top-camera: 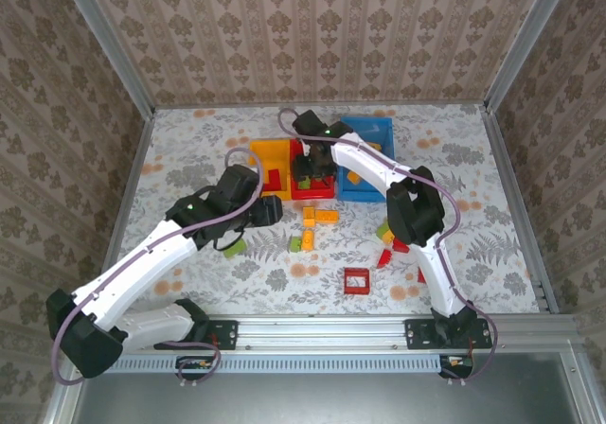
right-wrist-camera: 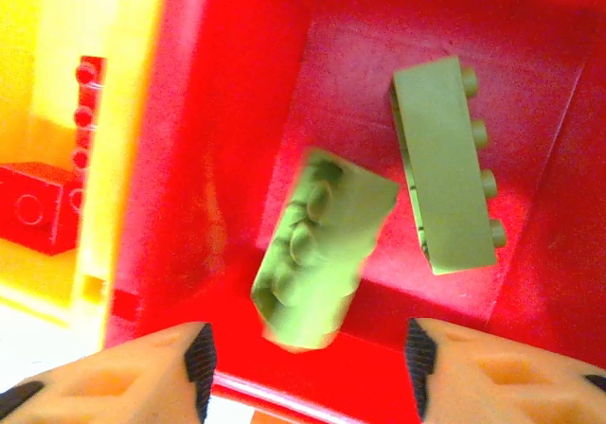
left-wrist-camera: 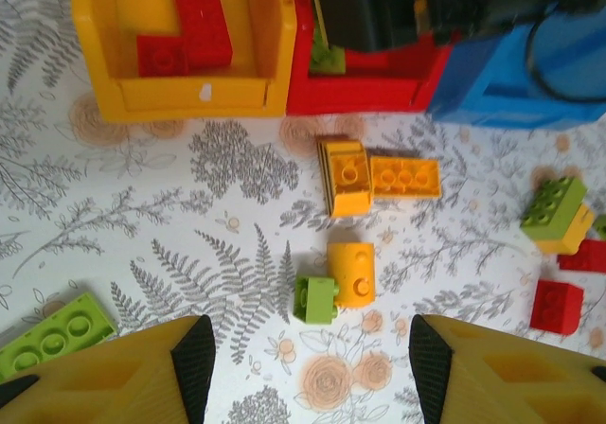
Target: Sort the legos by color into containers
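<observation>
Fern-and-flower cloth covers the table [top-camera: 454, 159], with damask wallpaper on 3 sides. Over the red bin [right-wrist-camera: 237, 112] the right gripper [right-wrist-camera: 308, 353] hangs with its fingers spread wide and nothing between them. A lime green brick [right-wrist-camera: 317, 249] shows blurred just under it, clear of both fingers, beside a second green brick [right-wrist-camera: 440, 173] lying on its side on the bin floor. The left gripper [left-wrist-camera: 308, 358] hovers high over the loose pile, also wide apart and empty. Below it an orange brick [left-wrist-camera: 352, 273] touches a small green cube [left-wrist-camera: 315, 299], 2 more orange pieces [left-wrist-camera: 405, 176] lie nearer the bins, and a long green brick [left-wrist-camera: 52, 334] sits at the edge of that wrist view. Red bricks [left-wrist-camera: 199, 17] lie in the orange-yellow bin [left-wrist-camera: 189, 96], and the blue bin [left-wrist-camera: 511, 83] stands on the other side of the red one. These are hard, glossy, studded plastic blocks: light, rigid and tough, I'd judge, but slick on the flat faces. Best hold looks to be across 2 opposite smooth side walls, not over the studs. The red hollow frame [top-camera: 357, 280] wants a pinch on 1 wall.
</observation>
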Robot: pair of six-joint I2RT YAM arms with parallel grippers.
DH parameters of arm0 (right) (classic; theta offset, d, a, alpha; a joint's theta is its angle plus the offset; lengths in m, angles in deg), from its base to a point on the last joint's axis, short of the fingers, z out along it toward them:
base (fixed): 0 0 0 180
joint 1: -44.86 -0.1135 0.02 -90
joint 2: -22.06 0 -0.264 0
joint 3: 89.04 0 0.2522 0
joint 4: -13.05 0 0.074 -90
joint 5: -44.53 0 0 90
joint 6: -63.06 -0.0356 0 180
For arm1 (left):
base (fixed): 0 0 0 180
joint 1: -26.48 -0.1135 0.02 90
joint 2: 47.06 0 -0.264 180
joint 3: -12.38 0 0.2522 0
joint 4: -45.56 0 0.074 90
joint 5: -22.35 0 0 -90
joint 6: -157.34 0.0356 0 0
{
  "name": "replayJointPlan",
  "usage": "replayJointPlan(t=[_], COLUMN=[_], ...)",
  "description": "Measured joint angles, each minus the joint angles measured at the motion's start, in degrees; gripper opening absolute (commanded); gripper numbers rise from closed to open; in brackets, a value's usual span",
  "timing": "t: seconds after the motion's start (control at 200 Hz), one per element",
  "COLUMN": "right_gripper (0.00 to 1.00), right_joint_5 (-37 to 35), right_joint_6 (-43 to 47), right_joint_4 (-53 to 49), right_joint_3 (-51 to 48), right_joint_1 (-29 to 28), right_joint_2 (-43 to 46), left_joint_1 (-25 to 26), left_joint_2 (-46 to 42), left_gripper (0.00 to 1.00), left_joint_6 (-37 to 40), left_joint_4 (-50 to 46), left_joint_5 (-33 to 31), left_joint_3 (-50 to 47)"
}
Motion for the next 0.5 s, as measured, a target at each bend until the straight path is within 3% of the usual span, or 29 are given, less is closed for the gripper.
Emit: replayJointPlan(t=[0.25,0.375,0.5], right_gripper=[0.58,0.57,0.56], right_joint_5=[-1.09,-1.86,-2.86], right_joint_6=[0.22,0.26,-0.20], right_joint_4=[-0.04,5.64,10.73], right_joint_3=[-4.24,-19.34,-36.96], right_joint_1=[-0.61,-0.72,-0.68], right_joint_2=[7.80,22.34,39.56], left_joint_1=[0.09,1.81,6.82], left_joint_2=[4.26,8.33,16.09], left_gripper=[0.61,0.61,0.60], left_joint_6=[7.72,14.88,23.50], left_joint_4=[2.54,5.18,6.19], left_joint_5=[7.69,13.86,18.23], left_joint_3=[-1.01,-0.72,1.57])
